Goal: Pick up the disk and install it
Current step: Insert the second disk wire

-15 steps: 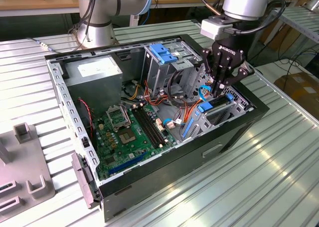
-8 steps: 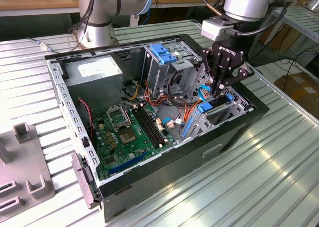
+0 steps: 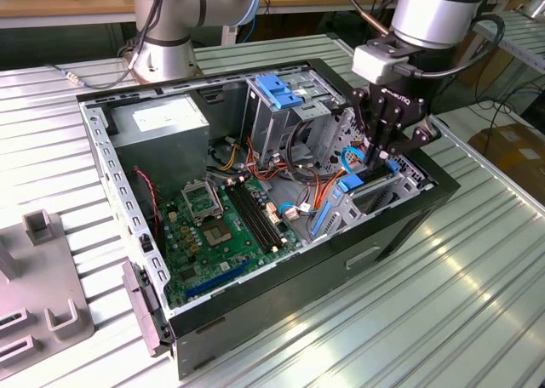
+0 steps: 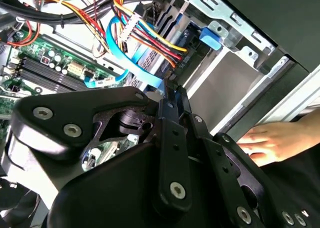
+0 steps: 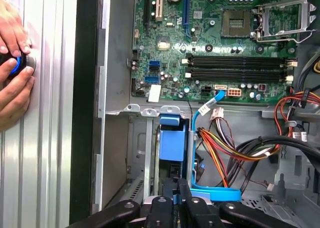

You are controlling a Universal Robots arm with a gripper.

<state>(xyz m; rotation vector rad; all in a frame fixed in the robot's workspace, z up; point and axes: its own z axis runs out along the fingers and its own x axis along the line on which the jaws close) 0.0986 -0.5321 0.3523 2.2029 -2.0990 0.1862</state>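
The disk [image 5: 172,143] stands on edge inside the drive bay at the front corner of the open computer case [image 3: 281,294], its blue bracket facing up. In the exterior view the disk [image 3: 353,182] sits low in the bay on that view's right, among cables. My gripper [image 5: 177,188] reaches straight down into the bay, with its fingers drawn close together on the blue bracket's black middle part. In the second wrist view the gripper [image 4: 172,88] ends beside a blue flat cable [image 4: 125,53]; the disk's label is hidden.
Orange, yellow and black cables [image 5: 225,148] crowd the bay. The green motherboard [image 3: 221,226], a grey power-supply box [image 3: 162,120] and a blue-handled drive cage [image 3: 281,90] fill the case. A person's hands [image 5: 12,73] rest on a button outside the case. A second arm's base [image 3: 166,56] stands behind.
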